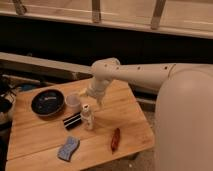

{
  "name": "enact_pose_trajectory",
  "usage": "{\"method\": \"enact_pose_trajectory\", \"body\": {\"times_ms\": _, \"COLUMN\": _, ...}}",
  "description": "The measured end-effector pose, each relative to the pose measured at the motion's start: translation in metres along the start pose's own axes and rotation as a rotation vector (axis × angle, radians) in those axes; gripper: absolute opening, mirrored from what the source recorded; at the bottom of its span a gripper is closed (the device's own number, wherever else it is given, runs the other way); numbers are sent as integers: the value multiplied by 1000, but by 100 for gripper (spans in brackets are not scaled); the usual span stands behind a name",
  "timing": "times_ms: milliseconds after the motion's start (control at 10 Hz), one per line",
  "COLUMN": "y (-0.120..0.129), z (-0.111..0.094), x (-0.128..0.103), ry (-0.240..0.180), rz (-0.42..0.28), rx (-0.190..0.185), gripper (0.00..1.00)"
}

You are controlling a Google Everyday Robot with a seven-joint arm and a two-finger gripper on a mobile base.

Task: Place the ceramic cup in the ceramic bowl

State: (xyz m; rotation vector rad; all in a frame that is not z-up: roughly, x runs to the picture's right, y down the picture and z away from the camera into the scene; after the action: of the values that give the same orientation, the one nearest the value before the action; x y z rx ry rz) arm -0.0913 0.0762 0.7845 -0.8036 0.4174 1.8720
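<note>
Grasping cup [72,101] is the step | gripper [91,96] hangs just beside cup, above bottle [87,116], jaws wide, seemingly empty | cup upright on table [122,112] between bowl [47,103] and gripper | drop straddling rim, keep clear of bottle, close gently, lift before crossing to bowl

On the desk [126,114] there are 1 ceramic bowl [48,102], 1 ceramic cup [72,101], 1 white bottle [87,116], 1 black striped bar [72,120], 1 blue sponge [68,148] and 1 reddish-brown object [115,139]. There is 1 gripper [93,96], above the desk just beside the cup, with its fingers apart.
</note>
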Motion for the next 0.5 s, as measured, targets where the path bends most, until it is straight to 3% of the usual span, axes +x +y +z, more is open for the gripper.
{"method": "enact_pose_trajectory", "body": {"times_ms": 500, "y": 28, "z": 48, "x": -2, "ry": 74, "rz": -70, "rx": 25, "gripper": 80}}
